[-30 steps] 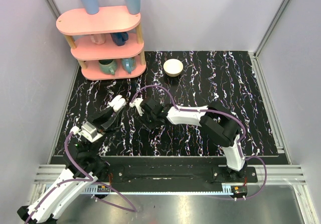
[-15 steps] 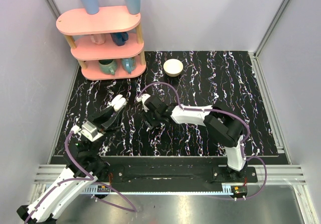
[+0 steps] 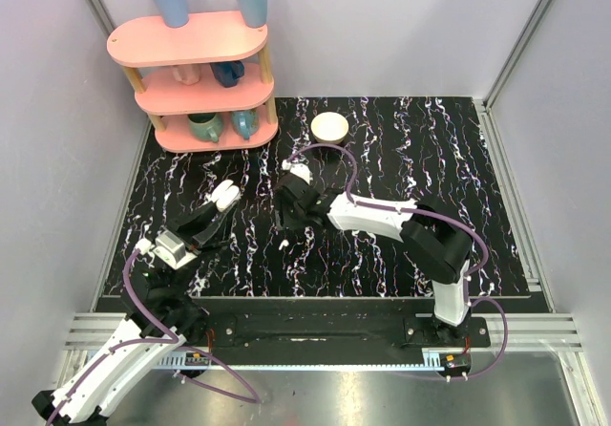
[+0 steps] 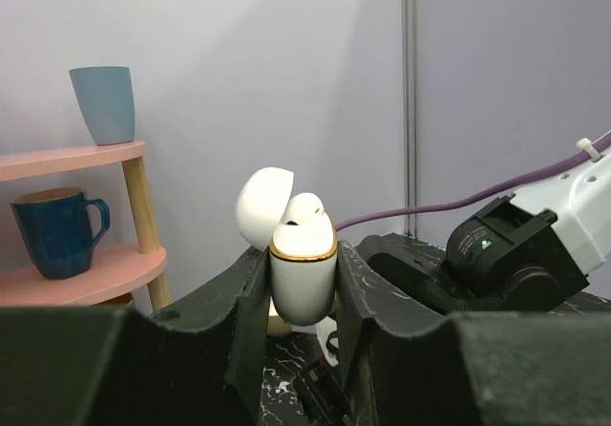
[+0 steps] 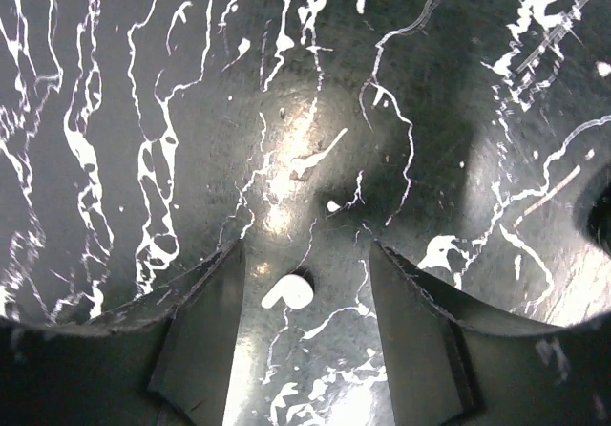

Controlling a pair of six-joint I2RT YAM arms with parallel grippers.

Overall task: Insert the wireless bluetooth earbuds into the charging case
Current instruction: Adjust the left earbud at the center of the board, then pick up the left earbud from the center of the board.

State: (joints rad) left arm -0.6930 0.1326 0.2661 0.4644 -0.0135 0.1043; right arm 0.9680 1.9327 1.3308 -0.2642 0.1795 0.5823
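Widening since earlier, right hand (image 5: 305, 254) straddles an earbud (image 5: 286, 292); left hand (image 4: 302, 264) grips charging case (image 4: 303, 292).

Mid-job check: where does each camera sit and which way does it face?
Top external: above, behind, looking down on the table; left arm and right arm show.
Left wrist: faces the shelf and back wall; left tool clamps the open charging case.
Right wrist: looks straight down; open right tool frames an earbud.
Top and left wrist share the case.
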